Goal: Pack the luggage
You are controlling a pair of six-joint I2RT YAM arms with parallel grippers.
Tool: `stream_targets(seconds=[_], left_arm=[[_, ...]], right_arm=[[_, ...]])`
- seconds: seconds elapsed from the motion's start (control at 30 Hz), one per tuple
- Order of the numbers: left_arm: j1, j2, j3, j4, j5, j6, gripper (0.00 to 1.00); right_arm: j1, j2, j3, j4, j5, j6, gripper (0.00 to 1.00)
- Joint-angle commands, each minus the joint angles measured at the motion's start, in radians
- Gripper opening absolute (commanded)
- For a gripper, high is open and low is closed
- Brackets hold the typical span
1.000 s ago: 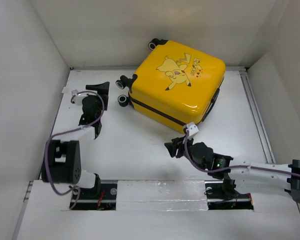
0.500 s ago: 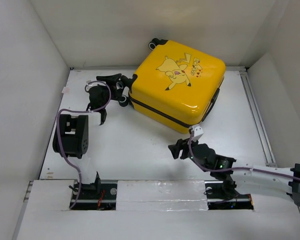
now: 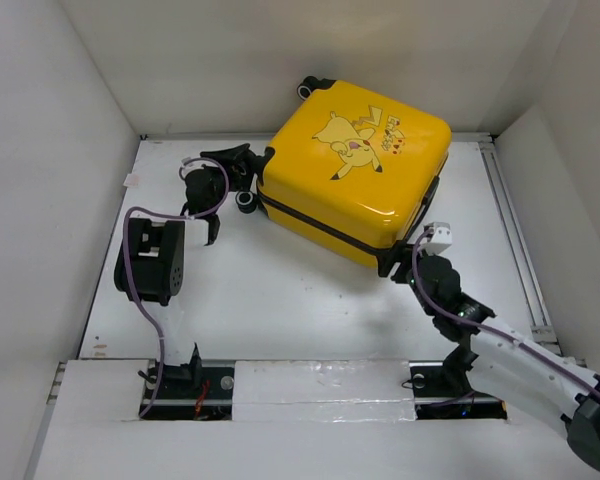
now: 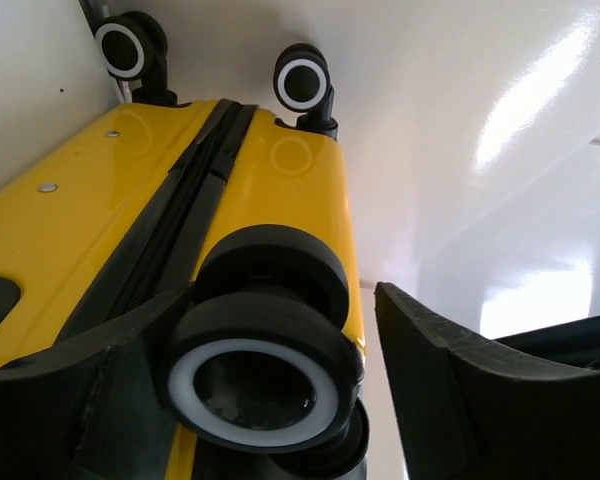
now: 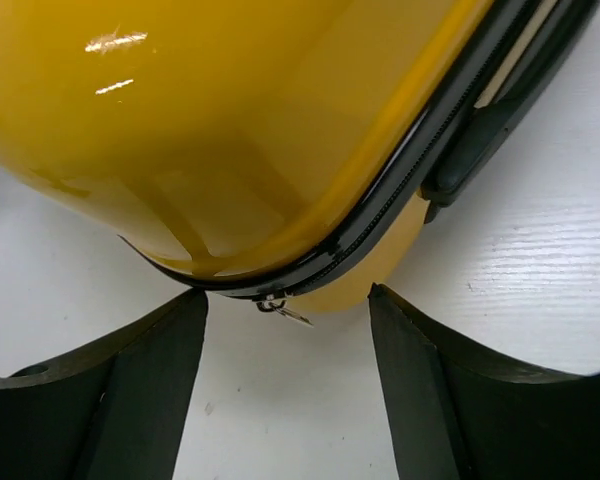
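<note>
Reaching in from the near side, our right gripper (image 5: 285, 305) stands with its fingers spread wide and nothing between them yet. They straddle the nearest corner of the luggage (image 3: 355, 170), and the small metal zipper pull (image 5: 283, 311) hangs from the black zip seam (image 5: 400, 200) right in the gap.

We judge the step in hand to be getting the case open so it can be packed, starting with that pull. It is tiny, thin and sits close under the shell. We should come in low along the table (image 3: 280, 290), centre the tab between the pads, and close fully before dragging. The pull should follow the seam round the corner, not go straight outward, or the tab may slip free.

Further back, the luggage lies flat and closed at the far middle of the table, cartoon lid up and turned at an angle. It is glossy and rides on wheels, so we expect it to skate when tugged.

At its far left corner, our left gripper (image 4: 285, 310) is open around a black wheel (image 4: 265, 340). One finger looks to be against it and the other is apart. We would close firmly there first, so the case is braced before the zip is worked.
</note>
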Motion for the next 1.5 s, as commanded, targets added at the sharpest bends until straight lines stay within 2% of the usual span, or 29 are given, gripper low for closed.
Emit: stream_targets(seconds=[0.0,0.1,0.23,0.27,0.37,0.43,0.5,0.6,0.7,0.8,0.87,0.97,1.13,1.17,1.33,1.47], left_arm=[[-0.002,-0.001,0.043,0.107,-0.003,-0.013,0.64],[-0.002,0.011,0.054,0.133,-0.003,-0.025,0.54],[-0.002,0.011,0.054,0.144,-0.003,-0.025,0.45],[-0.002,0.011,0.054,0.143,-0.003,-0.016,0.39],[-0.002,0.011,0.054,0.143,-0.003,-0.002,0.3],[-0.002,0.002,0.054,0.13,-0.003,0.009,0.19],[-0.002,0.002,0.063,0.119,-0.003,0.018,0.13],[-0.002,0.002,0.063,0.119,-0.003,0.027,0.01],[-0.002,-0.007,0.063,0.099,-0.003,0.05,0.0],[-0.002,-0.007,0.063,0.113,-0.003,0.05,0.0],[-0.002,-0.007,0.054,0.113,-0.003,0.05,0.0],[-0.002,-0.016,0.054,0.104,-0.003,0.059,0.0],[-0.002,-0.035,0.045,0.104,-0.013,0.091,0.0],[-0.002,-0.035,0.045,0.104,-0.013,0.091,0.0],[-0.011,-0.058,0.005,0.125,-0.003,0.142,0.0],[-0.034,-0.096,-0.05,0.153,-0.003,0.174,0.0]], right_arm=[[-0.101,0.009,0.064,0.007,-0.109,-0.067,0.71],[-0.166,0.035,0.064,0.069,-0.217,-0.107,0.66],[-0.185,0.06,0.075,0.096,-0.307,-0.127,0.61],[-0.185,0.06,0.066,0.096,-0.307,-0.118,0.61],[-0.174,0.049,0.018,0.127,-0.298,-0.118,0.61],[-0.174,0.038,0.006,0.164,-0.284,-0.118,0.57],[-0.174,0.038,-0.022,0.197,-0.267,-0.118,0.47],[-0.174,0.048,-0.013,0.214,-0.302,-0.13,0.47],[-0.174,0.048,-0.025,0.23,-0.313,-0.13,0.53],[-0.174,0.06,-0.039,0.27,-0.302,-0.153,0.51],[-0.174,0.09,-0.002,0.27,-0.302,-0.162,0.39],[-0.174,0.113,0.012,0.271,-0.322,-0.162,0.35],[-0.174,0.143,0.021,0.311,-0.322,-0.153,0.11],[-0.174,0.143,0.004,0.325,-0.322,-0.142,0.0],[-0.127,0.133,-0.029,0.374,-0.31,-0.119,0.0],[0.039,0.146,-0.03,0.359,-0.183,-0.131,0.0]])
